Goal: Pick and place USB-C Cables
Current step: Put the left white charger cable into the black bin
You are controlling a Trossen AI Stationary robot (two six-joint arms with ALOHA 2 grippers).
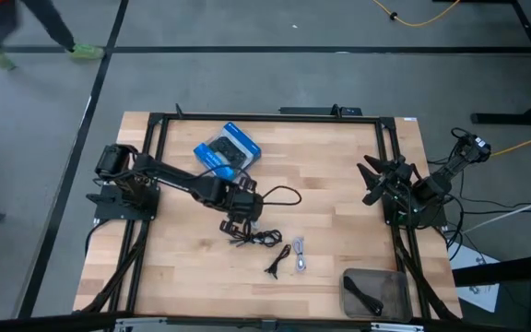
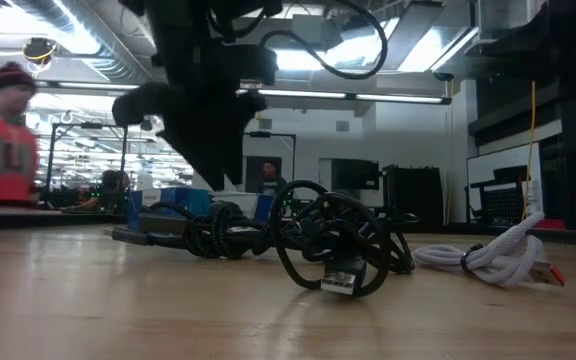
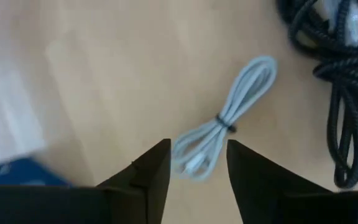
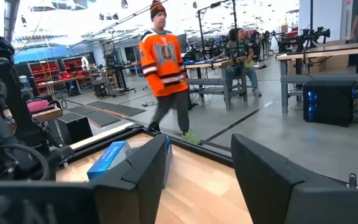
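Several USB-C cables lie on the wooden table. A tangle of black cables (image 1: 252, 236) (image 2: 338, 240) lies near the middle, and one small black cable (image 1: 274, 266) lies closer to the near edge. A bundled white-grey cable (image 1: 300, 256) (image 3: 229, 121) (image 2: 498, 258) lies to the right of the black ones. My left gripper (image 1: 238, 219) (image 3: 197, 168) (image 2: 216, 165) is open and hangs just above the table by the black tangle. In its wrist view another white-grey cable shows beyond its fingertips. My right gripper (image 1: 371, 181) (image 4: 201, 168) waits open at the table's right edge.
A blue box picturing a game controller (image 1: 229, 152) (image 4: 107, 158) lies toward the far side, behind my left arm. A clear tray (image 1: 376, 293) holding a black item sits at the near right corner. A person in an orange jersey (image 4: 163, 62) walks past beyond the table.
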